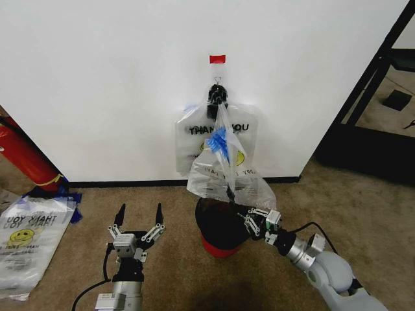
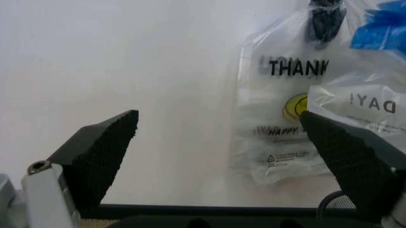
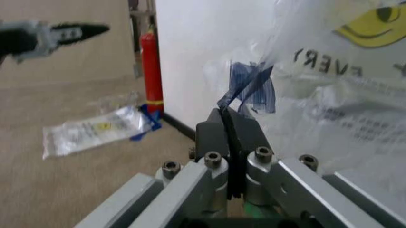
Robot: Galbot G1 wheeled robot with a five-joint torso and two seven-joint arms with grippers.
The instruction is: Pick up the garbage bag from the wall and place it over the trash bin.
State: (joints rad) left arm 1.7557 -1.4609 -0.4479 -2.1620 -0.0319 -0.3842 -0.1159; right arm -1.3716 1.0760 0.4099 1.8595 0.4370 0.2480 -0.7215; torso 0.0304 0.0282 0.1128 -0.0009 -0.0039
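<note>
— Readable on the bag (image 2: 285,109) hanging at the wall (image 2: 127,71)?
— "THANK" in black above a yellow smiley, "HAPPY" below, small print beneath too tiny to read.
— And on the pulled bag (image 1: 224,178)?
— "DAY!" in the left wrist view, "EVER" mirrored in the right wrist view.
— On the floor bag (image 1: 29,236)?
— "THANK YOU", seen mirrored, over a smiley.
</note>
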